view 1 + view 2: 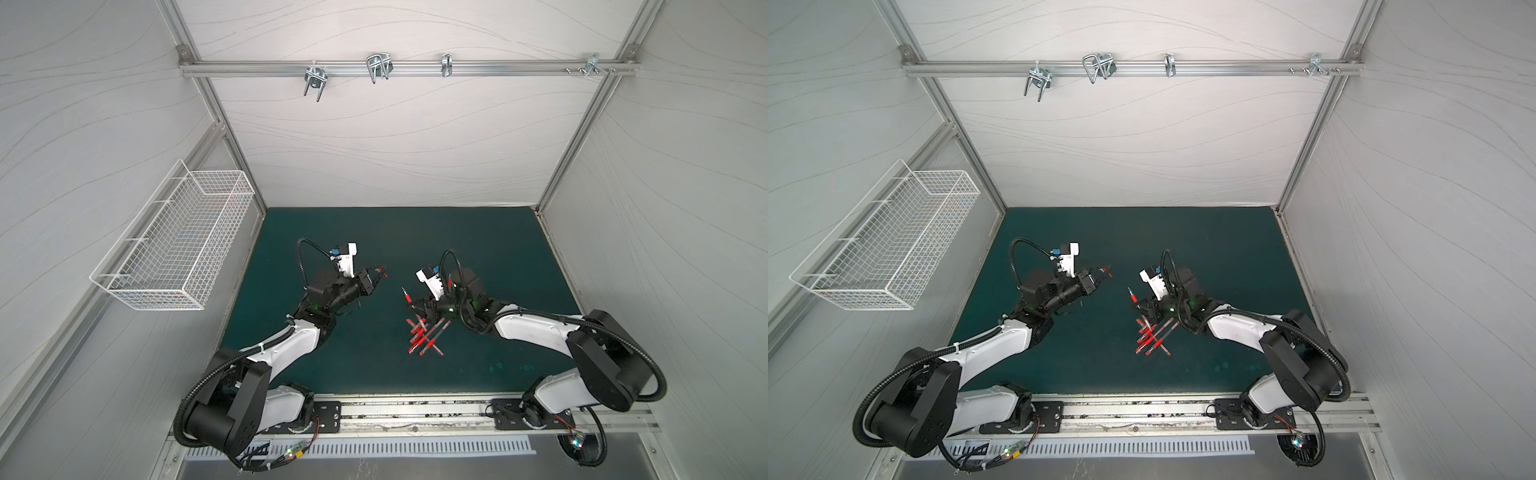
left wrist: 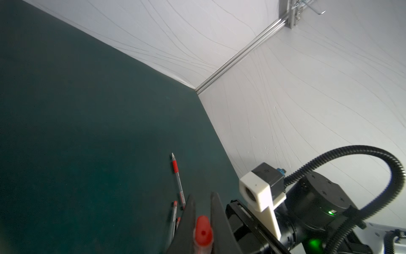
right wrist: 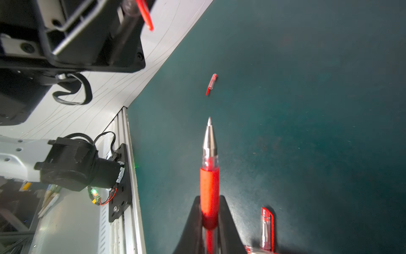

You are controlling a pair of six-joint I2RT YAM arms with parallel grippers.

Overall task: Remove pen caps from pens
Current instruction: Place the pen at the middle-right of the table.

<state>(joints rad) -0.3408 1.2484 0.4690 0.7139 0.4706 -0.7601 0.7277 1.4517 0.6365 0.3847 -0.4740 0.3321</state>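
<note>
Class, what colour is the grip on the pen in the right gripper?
Red, on the pen; clearest in the right wrist view.

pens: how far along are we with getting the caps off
Done: one loose cap lies on the mat. In hand: the right gripper is shut on a bare-tipped pen and the left gripper is shut on a cap, the two apart. Left: the pile beside the right gripper. A capped pen shows there; the rest are too small to judge.
</note>
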